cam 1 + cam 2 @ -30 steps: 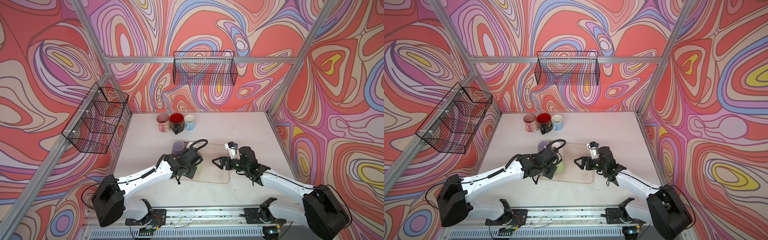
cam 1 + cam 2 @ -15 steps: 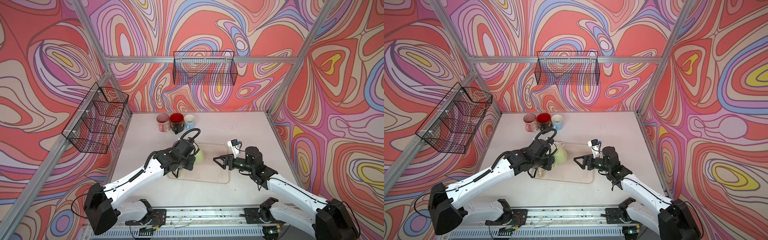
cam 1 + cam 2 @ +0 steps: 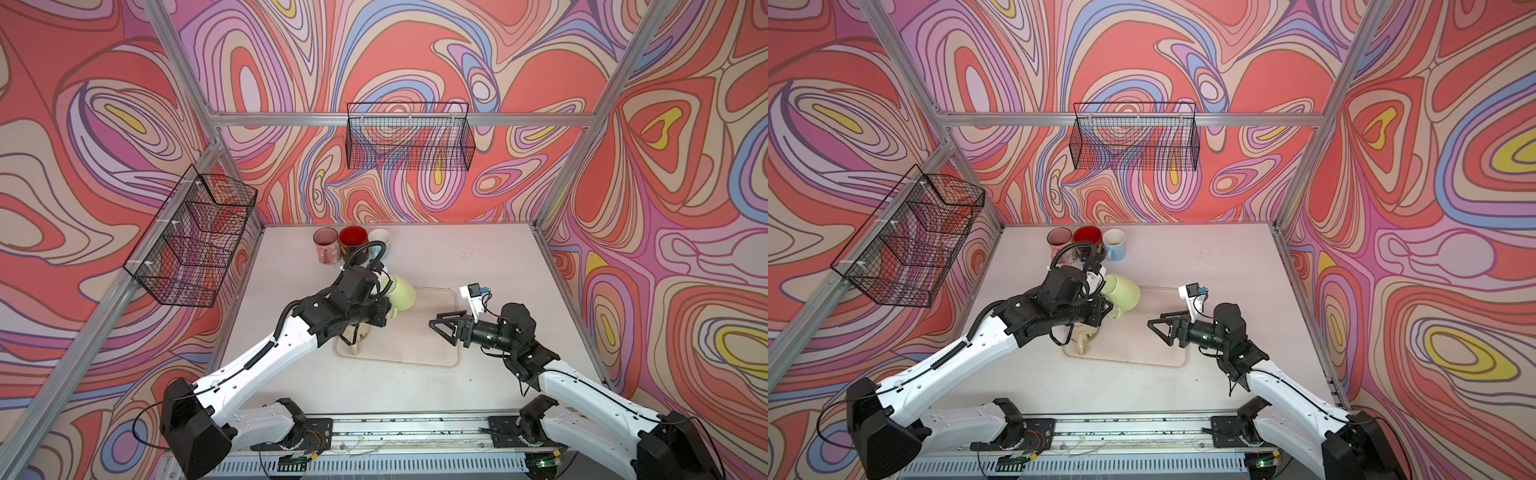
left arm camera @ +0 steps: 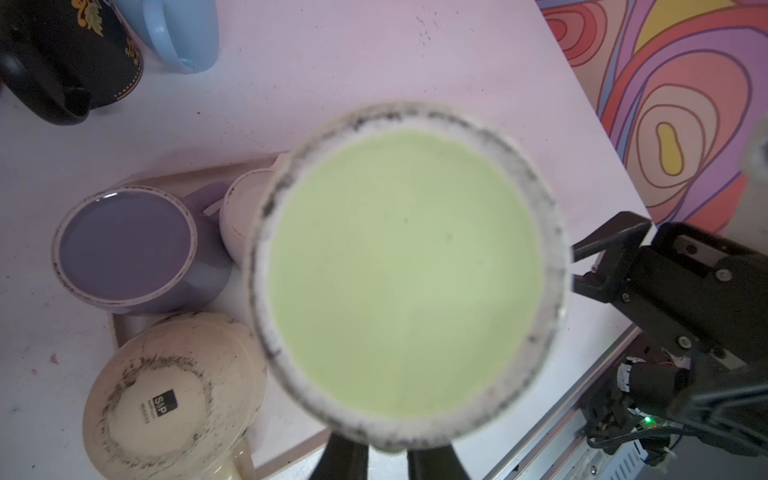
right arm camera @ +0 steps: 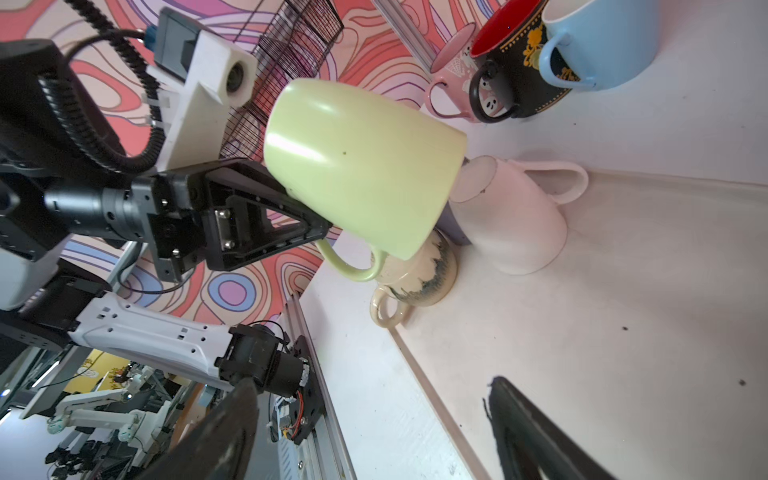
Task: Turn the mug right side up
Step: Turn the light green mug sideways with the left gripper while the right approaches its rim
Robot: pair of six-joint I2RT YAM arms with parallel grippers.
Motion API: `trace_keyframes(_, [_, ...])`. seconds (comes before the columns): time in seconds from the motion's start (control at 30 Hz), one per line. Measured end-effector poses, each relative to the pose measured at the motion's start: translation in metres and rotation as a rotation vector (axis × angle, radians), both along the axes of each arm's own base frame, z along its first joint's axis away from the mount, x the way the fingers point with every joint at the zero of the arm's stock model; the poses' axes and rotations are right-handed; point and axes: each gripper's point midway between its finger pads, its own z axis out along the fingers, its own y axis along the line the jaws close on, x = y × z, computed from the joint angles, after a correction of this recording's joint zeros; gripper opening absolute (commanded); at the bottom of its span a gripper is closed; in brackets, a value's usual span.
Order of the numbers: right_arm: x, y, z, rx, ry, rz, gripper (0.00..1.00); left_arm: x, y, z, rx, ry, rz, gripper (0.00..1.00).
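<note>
green mug [image 3: 402, 292] is up off the tray [image 3: 415, 347], mid frame in both top views, tilted approx on its side. l gripper [image 5: 318, 235] clamped on its handle. r gripper [image 3: 441, 328] gaping, empty, lower right of it. flip looks approx half done; left: finish the turn, set down.

One readable mark: "S&P" under a cream mug [image 4: 174, 395].
In the left wrist view, the mug's upturned base carries a small black square [image 4: 165, 404] printed "S&P" in white. A line of tiny lettering beside the square is too small to read.
</note>
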Motion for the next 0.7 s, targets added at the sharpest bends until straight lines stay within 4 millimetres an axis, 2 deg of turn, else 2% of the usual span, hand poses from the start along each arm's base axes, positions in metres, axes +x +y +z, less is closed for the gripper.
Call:
trace_keyframes(0.3, [-0.005, 0.005, 0.040, 0.141, -0.101, 0.050, 0.82, 0.010, -0.011, 0.035, -0.168, -0.053, 0.000, 0.00])
trace_keyframes(0.57, [0.000, 0.014, 0.047, 0.200, -0.096, 0.095, 0.82, 0.022, -0.015, 0.077, -0.353, -0.122, 0.010, 0.00])
trace_keyframes(0.7, [0.006, 0.019, 0.057, 0.229, -0.111, 0.114, 0.83, 0.024, -0.021, 0.094, -0.432, -0.143, -0.010, 0.00])
